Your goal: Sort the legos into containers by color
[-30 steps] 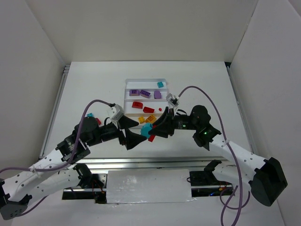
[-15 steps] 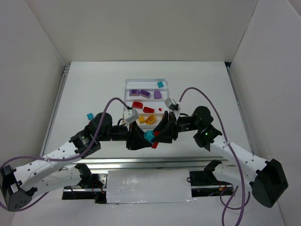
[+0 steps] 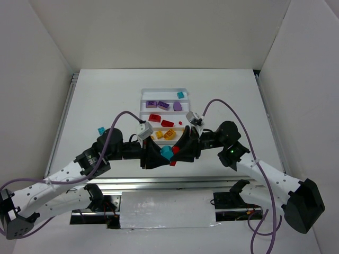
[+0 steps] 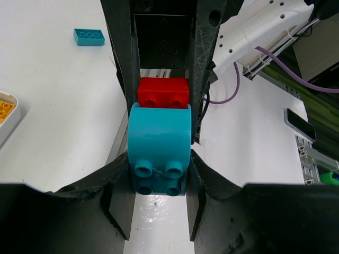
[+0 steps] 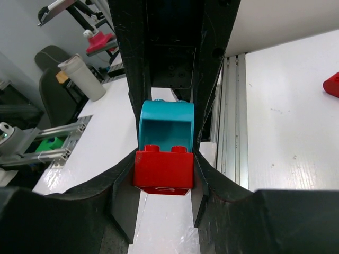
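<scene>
Joined stud to socket, a teal lego and a red lego; hanging between the two arms, just off the near edge of the white tray; gripped from both ends at once. At the teal end, the left gripper, pinched tight against the flanks of the teal lego, no gap showing on either side; at the red end, the right gripper, drawn in the same way on the sides of the red lego.

Inside the tray, four long compartments side by side: in the farthest, a single teal brick; in the next, three purple bricks; in the third, red bricks, two larger and one tiny; in the nearest, at least three yellow-orange bricks, lying just beyond the grippers.

Out on the table, well to the left of the tray, a loose teal brick lying flat and alone; seen also from the left wrist, studs down.
</scene>
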Controlling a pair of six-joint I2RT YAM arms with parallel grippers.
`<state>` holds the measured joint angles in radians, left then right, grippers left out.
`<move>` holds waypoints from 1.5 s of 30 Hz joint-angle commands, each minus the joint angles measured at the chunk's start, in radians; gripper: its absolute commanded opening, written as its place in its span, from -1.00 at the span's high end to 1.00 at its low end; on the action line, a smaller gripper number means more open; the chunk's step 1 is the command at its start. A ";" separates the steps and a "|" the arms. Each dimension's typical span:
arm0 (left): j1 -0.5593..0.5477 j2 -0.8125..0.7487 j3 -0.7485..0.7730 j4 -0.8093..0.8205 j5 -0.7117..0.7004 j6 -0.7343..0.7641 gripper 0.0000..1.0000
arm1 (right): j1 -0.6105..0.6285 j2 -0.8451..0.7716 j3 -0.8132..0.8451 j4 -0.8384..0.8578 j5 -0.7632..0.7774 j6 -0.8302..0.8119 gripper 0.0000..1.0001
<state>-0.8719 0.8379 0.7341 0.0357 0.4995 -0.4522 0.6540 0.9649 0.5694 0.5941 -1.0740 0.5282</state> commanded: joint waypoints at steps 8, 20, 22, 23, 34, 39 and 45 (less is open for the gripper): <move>0.011 -0.131 0.044 -0.087 -0.377 -0.028 1.00 | -0.079 -0.032 -0.032 -0.062 -0.006 -0.065 1.00; 0.025 -0.237 0.163 -0.471 -1.022 -0.189 1.00 | -0.119 0.239 0.174 -0.548 0.968 0.131 1.00; 0.027 -0.203 0.185 -0.532 -1.058 -0.192 1.00 | -0.093 0.331 0.248 -0.626 1.092 0.134 1.00; 0.027 -0.197 0.189 -0.542 -1.058 -0.194 1.00 | -0.082 0.359 0.276 -0.675 1.232 0.147 1.00; 0.030 -0.195 0.142 -0.474 -0.923 -0.123 1.00 | -0.073 0.771 0.635 -0.815 1.445 0.168 0.90; 0.030 -0.175 0.114 -0.448 -0.878 -0.120 1.00 | -0.079 0.882 0.721 -0.832 1.465 0.154 0.74; 0.030 -0.154 0.093 -0.421 -0.880 -0.143 1.00 | -0.074 0.848 0.704 -0.815 1.450 0.151 -0.33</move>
<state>-0.8455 0.6777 0.8349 -0.4496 -0.3870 -0.5995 0.5720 1.8610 1.2560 -0.2321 0.3435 0.6865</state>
